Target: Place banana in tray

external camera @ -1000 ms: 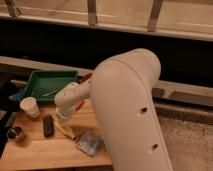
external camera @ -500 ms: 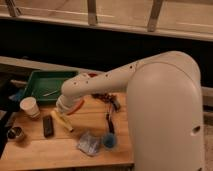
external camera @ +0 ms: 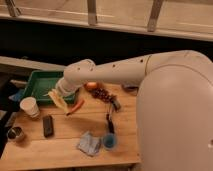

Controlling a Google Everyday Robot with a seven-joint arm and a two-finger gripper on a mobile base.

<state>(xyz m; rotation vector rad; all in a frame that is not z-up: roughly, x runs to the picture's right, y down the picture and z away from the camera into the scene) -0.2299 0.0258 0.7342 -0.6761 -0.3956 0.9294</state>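
The pale yellow banana (external camera: 58,100) hangs tilted from my gripper (external camera: 61,93), which is shut on its upper end. It is held above the wooden table, just off the front right corner of the dark green tray (external camera: 41,81). The tray lies at the table's back left and holds a thin pale stick. My white arm reaches in from the right and hides most of the gripper and the tray's right rim.
A paper cup (external camera: 30,106) stands left of the banana and a thin orange carrot-like item (external camera: 76,106) lies right of it. On the table are a black remote (external camera: 48,125), a metal cup (external camera: 16,133), a blue cup (external camera: 109,141), a crumpled packet (external camera: 89,144) and an orange bowl (external camera: 91,86).
The gripper has lifted the banana off the table and carried it up and back toward the tray's front right corner. The arm has shifted to the right, uncovering the table's middle.
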